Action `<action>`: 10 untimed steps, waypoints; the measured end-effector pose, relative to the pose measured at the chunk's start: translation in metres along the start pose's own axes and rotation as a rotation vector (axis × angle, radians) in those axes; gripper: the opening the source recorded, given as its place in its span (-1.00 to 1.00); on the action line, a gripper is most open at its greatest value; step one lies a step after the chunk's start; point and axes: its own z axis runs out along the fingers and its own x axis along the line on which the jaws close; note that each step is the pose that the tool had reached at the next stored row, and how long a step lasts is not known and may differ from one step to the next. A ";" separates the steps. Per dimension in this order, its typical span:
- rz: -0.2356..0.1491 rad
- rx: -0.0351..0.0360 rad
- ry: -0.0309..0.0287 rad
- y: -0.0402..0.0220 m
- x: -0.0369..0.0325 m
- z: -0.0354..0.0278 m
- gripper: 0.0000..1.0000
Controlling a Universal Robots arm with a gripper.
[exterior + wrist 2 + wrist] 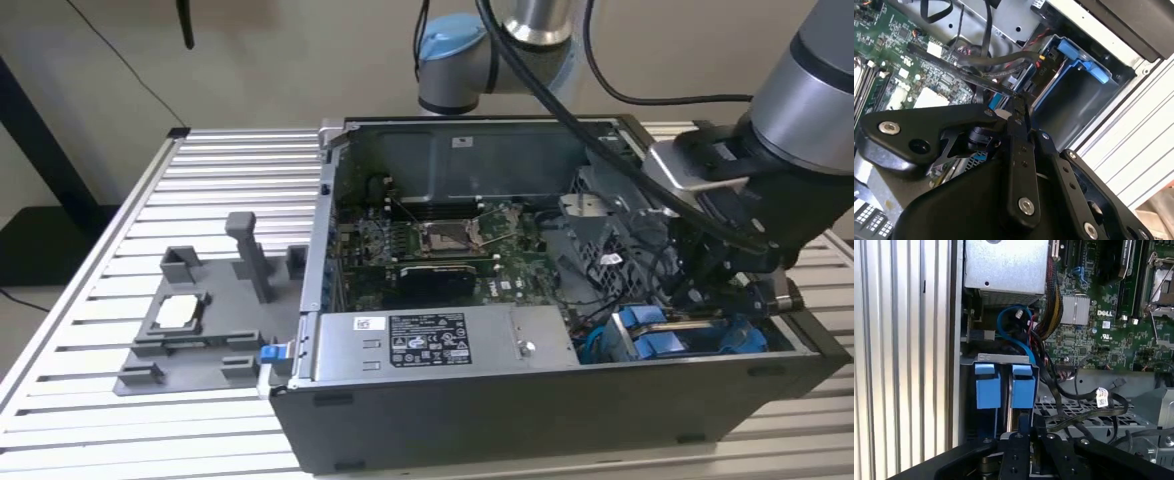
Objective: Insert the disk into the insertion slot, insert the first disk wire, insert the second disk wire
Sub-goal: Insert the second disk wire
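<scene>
My arm: it comes in from the exterior view's right and bends down into the open computer case point(534, 400); my wrist hangs over the case's corner on that side, cables trailing along it.

My hand point(1016, 107): black linkage, pointing down into the case; in the second wrist view the fingers point(1015, 125) lie close together with a thin dark wire point(984, 80) running just at their tips; I cannot tell whether they clamp it or are merely drawn together.

Insertion slot point(1004, 360): directly ahead of my fingertips and just below them; a dark-grey metal cage holding two blue plastic parts point(988, 385) side by side, with a narrow gap between them that lines up with my hand in the first wrist view.

Disk point(654, 335): seated in the cage under my hand; its blue carrier shows in the exterior view, the metal body mostly hidden.

Case contents: a green motherboard point(1104, 315) beyond the cage, away from my hand; a silver power-supply box point(427, 345) beside the cage, to the exterior view's left of my hand; a bundle of black, blue and yellow cables point(1044, 325) between that box and the board.

Desk point(80, 400): ribbed metal, carrying the case; a grey fixture point(200, 320) sits well apart from my hand, on the far side of the case.
</scene>
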 end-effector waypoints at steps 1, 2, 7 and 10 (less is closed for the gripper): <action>0.001 -0.0025 0.0002 -0.0016 0.0002 0.0006 -0.69; 0.001 -0.0059 0.0001 -0.0032 0.0003 0.0014 -0.69; 0.008 -0.0150 -0.0007 -0.0074 0.0008 0.0039 -0.69; 0.023 -0.0139 0.0000 -0.0076 0.0008 0.0051 -0.69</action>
